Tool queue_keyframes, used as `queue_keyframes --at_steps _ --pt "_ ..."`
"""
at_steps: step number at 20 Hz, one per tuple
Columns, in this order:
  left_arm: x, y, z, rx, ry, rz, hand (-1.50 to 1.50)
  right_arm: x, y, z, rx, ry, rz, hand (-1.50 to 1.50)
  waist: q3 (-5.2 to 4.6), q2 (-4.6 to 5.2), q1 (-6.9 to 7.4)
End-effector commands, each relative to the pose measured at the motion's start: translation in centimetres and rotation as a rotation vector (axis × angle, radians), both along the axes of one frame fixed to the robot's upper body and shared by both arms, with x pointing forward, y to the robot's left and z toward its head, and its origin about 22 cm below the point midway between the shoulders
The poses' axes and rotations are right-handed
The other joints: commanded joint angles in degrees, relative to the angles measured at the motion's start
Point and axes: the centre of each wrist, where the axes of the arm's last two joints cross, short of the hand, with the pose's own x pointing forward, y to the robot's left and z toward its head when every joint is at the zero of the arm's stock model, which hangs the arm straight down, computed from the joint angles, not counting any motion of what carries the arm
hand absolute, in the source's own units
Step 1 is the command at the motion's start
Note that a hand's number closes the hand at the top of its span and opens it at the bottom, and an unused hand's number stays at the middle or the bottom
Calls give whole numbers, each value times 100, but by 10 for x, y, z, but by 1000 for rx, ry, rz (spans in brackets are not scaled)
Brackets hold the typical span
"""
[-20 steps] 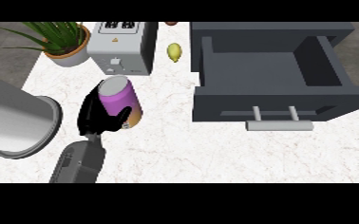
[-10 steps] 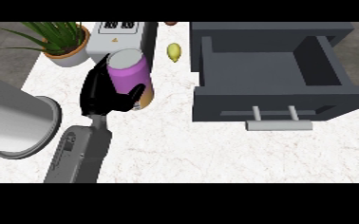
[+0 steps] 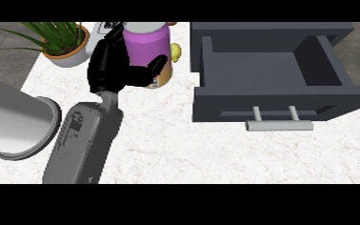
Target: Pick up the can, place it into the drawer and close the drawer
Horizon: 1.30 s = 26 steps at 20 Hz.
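We see the can (image 3: 146, 47) purple, with a pale grey top and a tan base. The left hand (image 3: 112, 71) is black, its forearm (image 3: 88, 138) grey. The drawer (image 3: 267, 100) is dark grey, its handle (image 3: 279, 125) light grey. The counter (image 3: 175, 148) is white, faintly veined. The plant (image 3: 49, 33) is green.

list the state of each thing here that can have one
can: upright, held, not yet in the drawer
left robot hand: shut round the can
drawer: pulled open
potted plant: upright
right robot hand: not in view
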Motion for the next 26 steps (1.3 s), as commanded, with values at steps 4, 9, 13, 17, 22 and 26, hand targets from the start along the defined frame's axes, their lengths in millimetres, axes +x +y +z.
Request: queue_keyframes --at_steps 4,9,13,17,22,26 --pt "10 -35 35 37 -27 -10 150 10 12 10 -2 -6 7 -150 -1 6 -5" --pt "33 -54 63 33 -17 -31 150 6 0 -6 9 -7 2 -150 1 7 -34" --pt "44 -71 72 52 -14 4 150 9 4 4 18 -5 2 -150 0 9 -40" --pt "43 -104 73 57 -37 0 150 11 6 2 8 -7 29 -150 1 17 -118" --pt "59 -118 81 77 -6 -8 150 16 6 -4 0 -29 39 -150 2 28 -130" --pt "63 -135 94 85 6 -14 150 25 2 7 15 -11 29 -150 2 41 -167"
